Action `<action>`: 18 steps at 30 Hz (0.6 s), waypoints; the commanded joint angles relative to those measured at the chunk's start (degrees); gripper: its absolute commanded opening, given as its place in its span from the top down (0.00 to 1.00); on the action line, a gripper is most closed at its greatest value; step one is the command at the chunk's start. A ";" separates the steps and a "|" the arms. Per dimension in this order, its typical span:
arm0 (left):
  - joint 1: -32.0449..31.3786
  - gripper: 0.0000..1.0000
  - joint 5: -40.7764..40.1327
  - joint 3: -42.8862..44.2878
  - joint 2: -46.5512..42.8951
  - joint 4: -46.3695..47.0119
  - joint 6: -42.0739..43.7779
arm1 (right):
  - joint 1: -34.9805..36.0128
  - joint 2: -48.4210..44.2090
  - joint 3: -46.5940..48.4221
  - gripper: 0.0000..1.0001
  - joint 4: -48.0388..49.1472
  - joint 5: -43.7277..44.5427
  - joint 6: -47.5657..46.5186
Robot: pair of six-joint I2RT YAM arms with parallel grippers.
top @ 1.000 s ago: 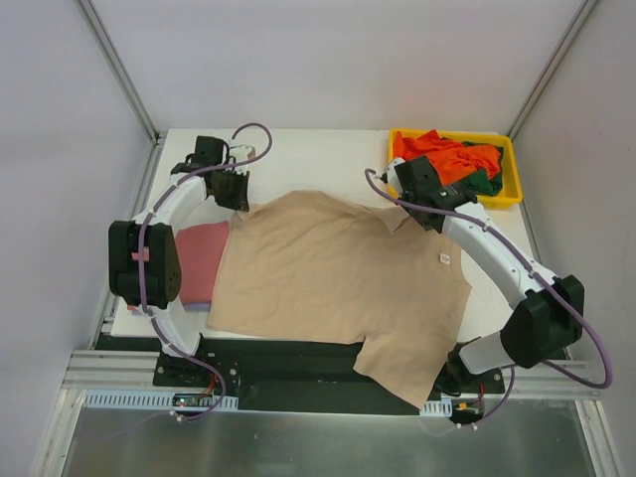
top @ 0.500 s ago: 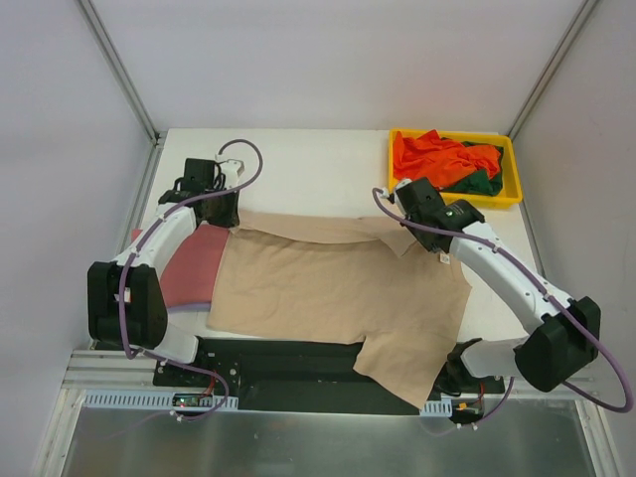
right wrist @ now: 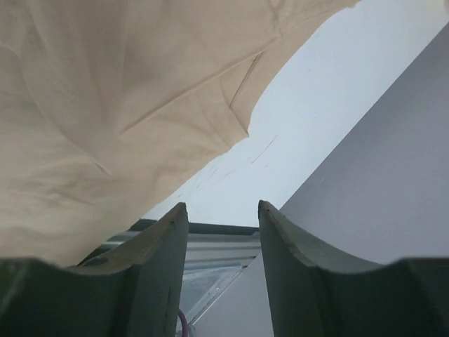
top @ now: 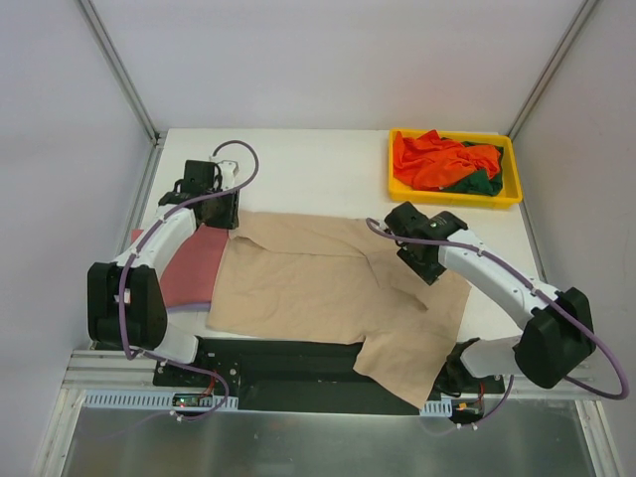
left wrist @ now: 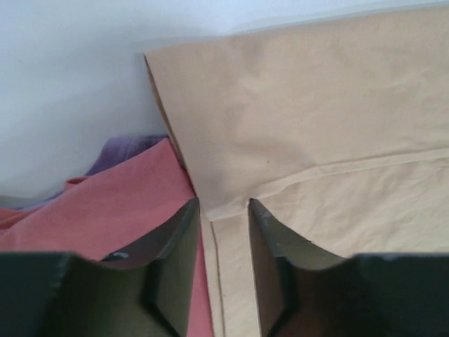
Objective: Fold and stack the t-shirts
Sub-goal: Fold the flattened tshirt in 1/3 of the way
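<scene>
The large tan-beige t-shirt point(top: 318, 283) lies spread across the table, its far edge folded down onto itself. My left gripper point(top: 224, 213) is open just above the shirt's far left corner; in the left wrist view point(left wrist: 223, 203) the tan cloth point(left wrist: 316, 105) lies flat under the parted jaws. My right gripper point(top: 429, 268) is open and empty over the shirt's right part; its wrist view point(right wrist: 221, 207) shows tan cloth point(right wrist: 105, 91) and bare table. A dusty red shirt point(top: 194, 263) lies folded at the left on a pale lilac one point(top: 189, 307).
A yellow tray point(top: 457, 200) at the back right holds crumpled orange point(top: 442, 157) and dark green point(top: 479, 185) shirts. The tan shirt's lower part point(top: 402, 373) hangs over the table's near edge. The red point(left wrist: 119, 203) and lilac point(left wrist: 123, 149) cloth show beside the left fingers.
Both grippers carried the tan shirt's far edge toward the near side, folding it over. The right gripper then moved further near and right over the shirt; the left stayed at the corner.
</scene>
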 commanded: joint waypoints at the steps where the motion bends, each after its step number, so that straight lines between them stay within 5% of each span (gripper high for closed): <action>1: -0.15 0.59 -0.58 -0.15 -5.13 0.56 -1.18 | 1.05 -2.56 3.27 0.45 -6.84 -5.43 2.12; 7: -0.15 0.03 3.80 0.90 -10.51 0.47 -3.46 | 1.15 -10.38 5.39 0.14 0.52 -4.22 4.83; 8: -0.15 0.01 5.38 1.51 -10.59 0.64 -6.33 | 1.14 -11.70 5.47 0.04 2.54 -2.55 7.45; 13: -4.88 0.01 15.41 4.24 -6.83 2.84 -18.47 | 0.27 -15.48 3.02 0.04 9.76 1.25 31.34; 18: -13.94 0.01 5.23 5.91 1.08 3.02 -21.12 | -3.59 -17.86 -4.96 0.04 19.06 -6.89 42.55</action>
